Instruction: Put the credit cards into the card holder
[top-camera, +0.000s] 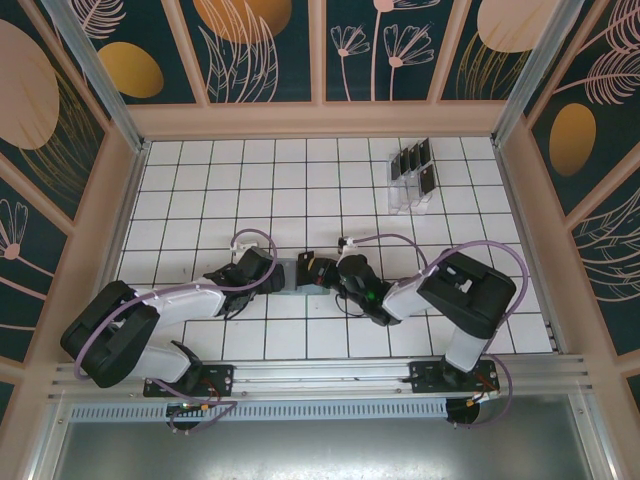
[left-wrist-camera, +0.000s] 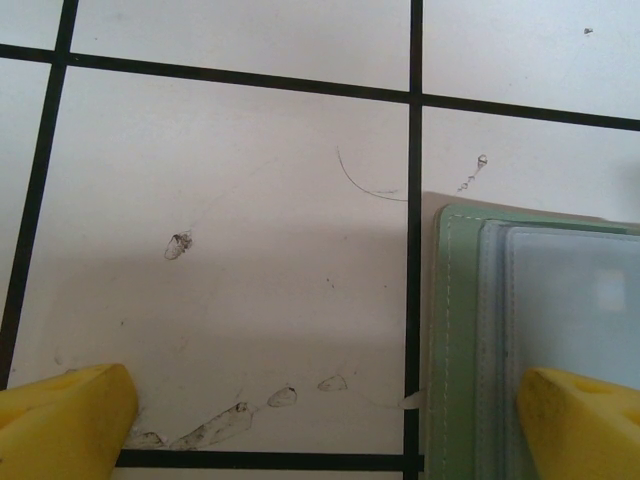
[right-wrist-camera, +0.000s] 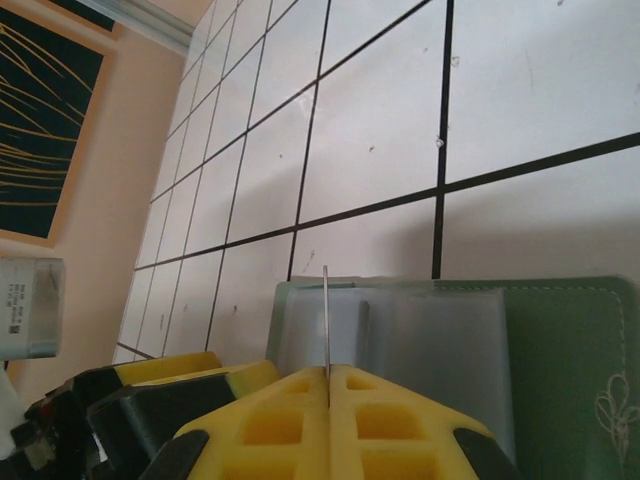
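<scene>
The right end effector (right-wrist-camera: 328, 375) pinches one credit card (right-wrist-camera: 326, 315) on edge just above the open card holder (right-wrist-camera: 570, 350) mid-surface (top-camera: 200, 200), the left end effector (left-wrist-camera: 320, 430) is spread wide at its edge, and next the card likely must slide into a pocket (right-wrist-camera: 410, 330).

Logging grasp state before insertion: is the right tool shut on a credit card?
Yes, the right tool is clamped on a thin credit card seen edge-on, at the open card holder.
</scene>
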